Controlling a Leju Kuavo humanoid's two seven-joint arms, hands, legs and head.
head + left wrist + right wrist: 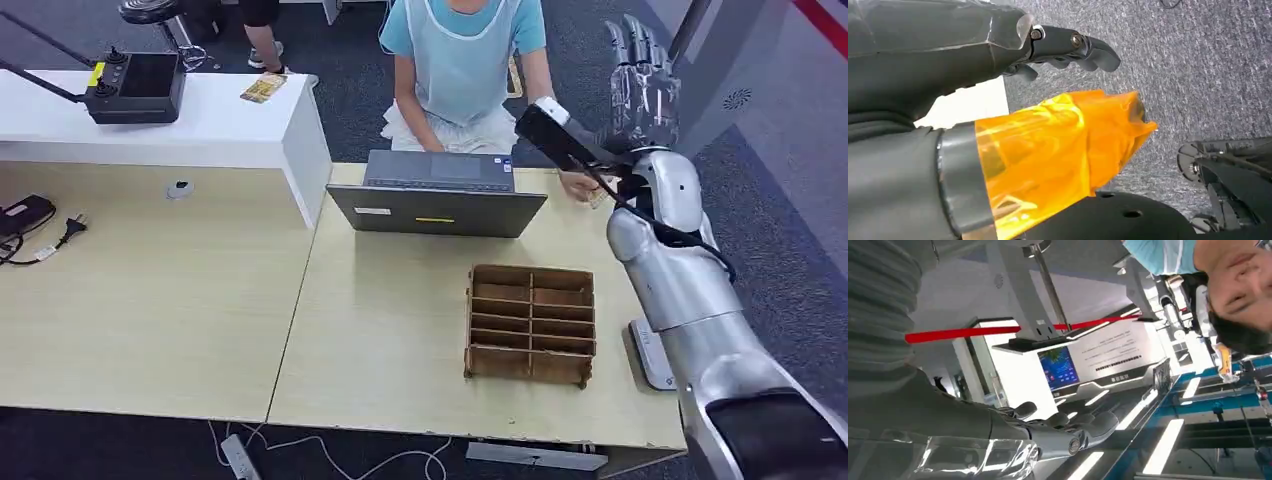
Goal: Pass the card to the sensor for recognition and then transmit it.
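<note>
Wooden and slotted, one tray (530, 322) stands on the surface (400, 330) in front of the one laptop (437, 195), while one pale flat device (648, 358) to the laptop's front right is half hidden by the right arm, so we cannot identify it. We count one yellowish card (263, 88), small and blurred, on the white counter (220, 125) beyond and left of the laptop. Right of the laptop the right robot hand (640, 85) is raised with its fingers straight and nothing in it, and the left robot hand (1068, 45) hangs over carpet, fingers loosely extended, empty.
</note>
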